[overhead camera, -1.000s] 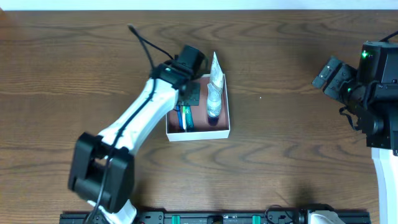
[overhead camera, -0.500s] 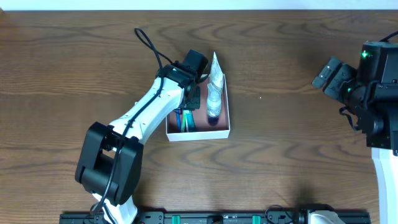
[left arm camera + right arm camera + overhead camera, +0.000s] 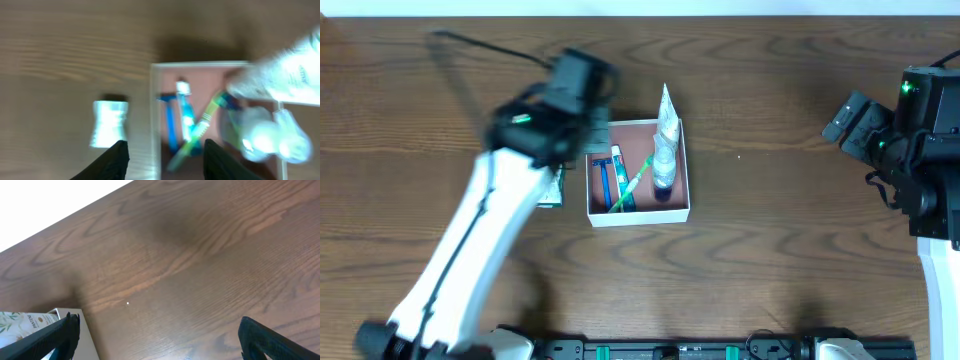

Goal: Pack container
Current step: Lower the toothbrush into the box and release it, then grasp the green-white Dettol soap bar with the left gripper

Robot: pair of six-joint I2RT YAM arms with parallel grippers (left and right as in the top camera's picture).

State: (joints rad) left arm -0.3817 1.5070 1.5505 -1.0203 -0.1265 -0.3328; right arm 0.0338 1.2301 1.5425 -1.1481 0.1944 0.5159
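The container is a square white-walled box with a pink-brown inside, at the table's middle. In it lie a blue razor, a green toothbrush and a pale tube along the right wall. My left gripper is blurred, open and empty above the box's left wall. The left wrist view shows its fingers either side of that wall, with the razor, toothbrush and tube below. My right gripper is open and empty at the far right.
A small white sachet lies on the wood just left of the container, also in the left wrist view. The right wrist view shows bare wood and the container's corner. The right gripper hangs over the table.
My left gripper has come up out of the container and swung left. The razor and toothbrush now lie uncovered in the box. The right arm has not moved.
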